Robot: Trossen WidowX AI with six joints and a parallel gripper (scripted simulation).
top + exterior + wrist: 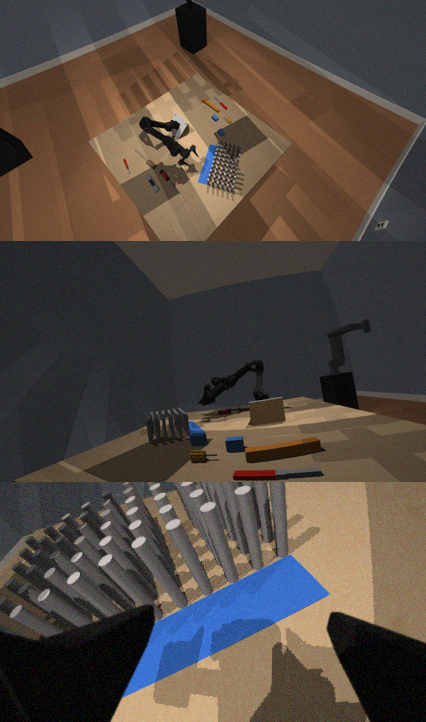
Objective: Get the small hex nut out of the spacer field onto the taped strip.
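Claw, wide open w/ nothing held, hangs near the strip & spacers, which fingers could topple if it advances toolless; nut presumably among them, can't be seen.

"What are the posts made of, the ones just beyond the pincer?"

"The spacers look like smooth gray metal, with pale, flat tops."

"And the strip between them and the pincer?"

"Flat, matt blue, like paper or plastic tape (I can't tell which)."

"Is the pincer shiny?"

"No, it's dull black, like plastic."

"What about the table under it?"

"It looks like pale wood, smooth and matt. The orange bar, well away from the pincer, looks matt too."
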